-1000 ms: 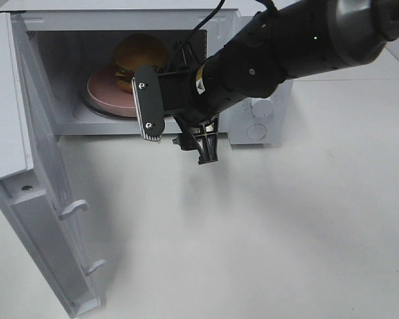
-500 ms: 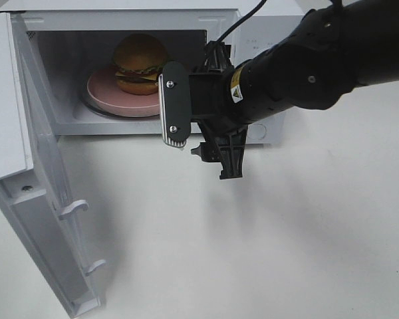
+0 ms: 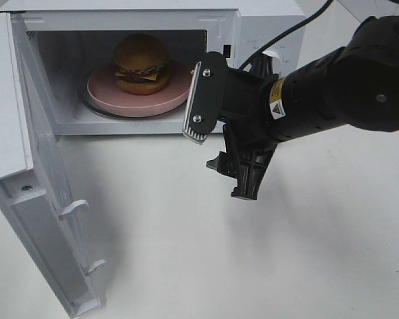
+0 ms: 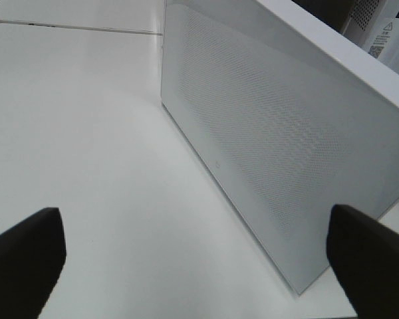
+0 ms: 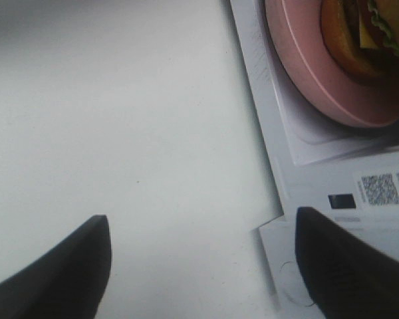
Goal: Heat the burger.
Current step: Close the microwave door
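The burger (image 3: 141,63), with a golden-brown bun, sits on a pink round plate (image 3: 101,93) inside the open white microwave (image 3: 266,26). My right gripper (image 3: 237,176) hangs open and empty above the table, in front of the microwave's opening and to its right, apart from the plate. In the right wrist view the gripper (image 5: 199,272) is open, with the plate (image 5: 306,66) and the edge of the burger (image 5: 366,33) beyond it. My left gripper (image 4: 199,266) is open and empty, facing the grey perforated face of the microwave's door. The left arm is out of the exterior view.
The microwave door (image 3: 40,219) stands wide open at the left, reaching towards the table's front. The control panel with a QR label (image 5: 379,189) is on the microwave's right side. White table (image 3: 186,266) lies in front.
My right arm has drawn back from the microwave opening, to the right and towards the front. The burger and plate now show in full. The gripper stays open.
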`<state>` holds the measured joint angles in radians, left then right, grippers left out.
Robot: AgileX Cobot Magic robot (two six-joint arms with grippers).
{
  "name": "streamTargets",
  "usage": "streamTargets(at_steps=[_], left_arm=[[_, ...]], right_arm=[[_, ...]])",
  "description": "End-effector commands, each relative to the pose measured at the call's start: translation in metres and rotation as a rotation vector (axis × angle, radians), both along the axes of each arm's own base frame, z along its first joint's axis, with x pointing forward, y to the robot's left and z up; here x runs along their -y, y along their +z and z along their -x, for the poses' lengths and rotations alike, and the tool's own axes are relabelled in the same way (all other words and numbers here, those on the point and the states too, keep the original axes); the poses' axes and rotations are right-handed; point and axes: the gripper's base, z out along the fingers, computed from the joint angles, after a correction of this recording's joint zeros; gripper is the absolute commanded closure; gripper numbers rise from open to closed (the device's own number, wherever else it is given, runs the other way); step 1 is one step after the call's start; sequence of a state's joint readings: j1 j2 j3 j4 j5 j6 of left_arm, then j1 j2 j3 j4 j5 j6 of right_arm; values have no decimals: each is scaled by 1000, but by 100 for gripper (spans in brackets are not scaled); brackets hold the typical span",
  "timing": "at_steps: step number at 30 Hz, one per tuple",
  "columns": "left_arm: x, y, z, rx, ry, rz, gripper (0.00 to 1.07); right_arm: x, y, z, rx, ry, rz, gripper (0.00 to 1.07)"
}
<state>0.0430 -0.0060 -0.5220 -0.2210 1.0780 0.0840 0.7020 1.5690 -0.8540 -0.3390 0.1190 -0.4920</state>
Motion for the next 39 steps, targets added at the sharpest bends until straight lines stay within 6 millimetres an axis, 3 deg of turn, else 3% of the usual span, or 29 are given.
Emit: streamTargets(at_steps=[1, 5, 14, 16, 19, 21, 27, 29, 39], left_arm=[[0, -1, 2, 23, 4, -1, 7], [0, -1, 2, 23, 4, -1, 7], [0, -1, 2, 23, 4, -1, 7], [0, -1, 2, 23, 4, -1, 7], [0, -1, 2, 23, 4, -1, 7], [0, -1, 2, 23, 4, -1, 7], [0, -1, 2, 23, 4, -1, 7], [0, -1, 2, 23, 4, -1, 7], [0, -1, 2, 23, 4, -1, 7]], right_arm=[[6, 4, 8, -27, -65, -55, 34], [20, 7, 23, -101, -202, -131, 34], [43, 17, 41, -221, -428, -131, 34], [57, 25, 52, -280, -569, -116, 34], [61, 29, 55, -286, -597, -120, 34], [78, 41, 70, -316, -705, -100, 34], [93, 53, 84, -326, -761, -67, 34], [107, 68, 99, -309, -782, -91, 34], [134, 96, 129, -248, -803, -233, 34]])
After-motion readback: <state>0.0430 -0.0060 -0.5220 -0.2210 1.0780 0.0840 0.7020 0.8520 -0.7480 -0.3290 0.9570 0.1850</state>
